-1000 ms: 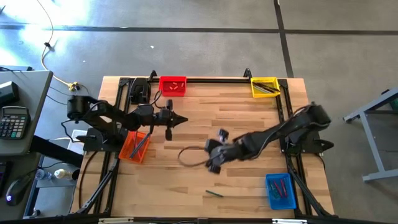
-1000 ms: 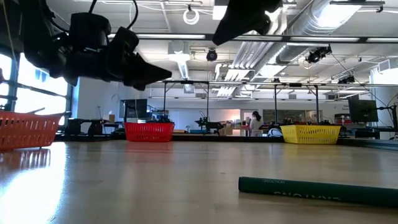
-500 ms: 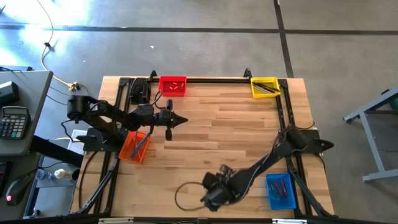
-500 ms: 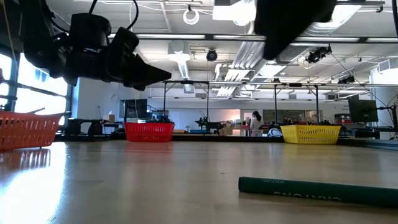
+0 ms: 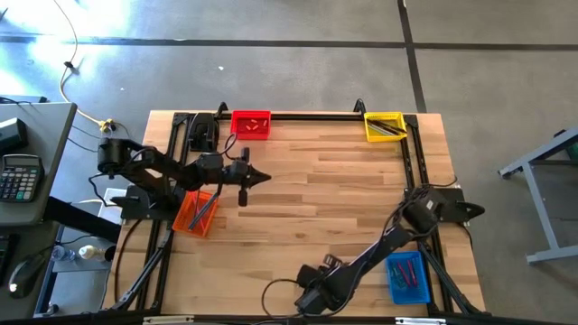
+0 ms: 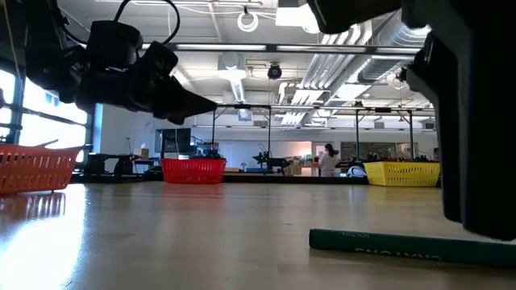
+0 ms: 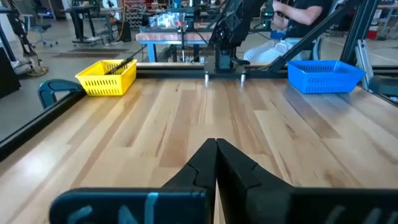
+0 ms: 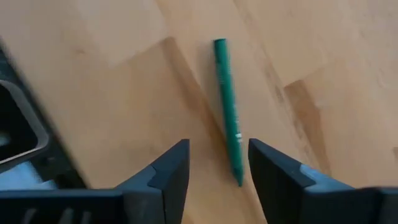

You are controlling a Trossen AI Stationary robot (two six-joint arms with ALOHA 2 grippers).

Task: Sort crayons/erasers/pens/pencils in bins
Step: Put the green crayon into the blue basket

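my right gripper (image 8: 214, 165) hangs low over the near edge of the desk (image 5: 343, 194), jaws released and empty, straddling air above a green crayon (image 8: 227, 109) that lies flat on the wood just ahead of them. my left gripper (image 7: 216, 149) waits over the desk's left side beside the orange bin (image 5: 196, 212), jaws clenched on nothing. red bin (image 5: 251, 125) and yellow bin (image 5: 384, 125) sit at the far edge; blue bin (image 5: 408, 277) at the near right corner.
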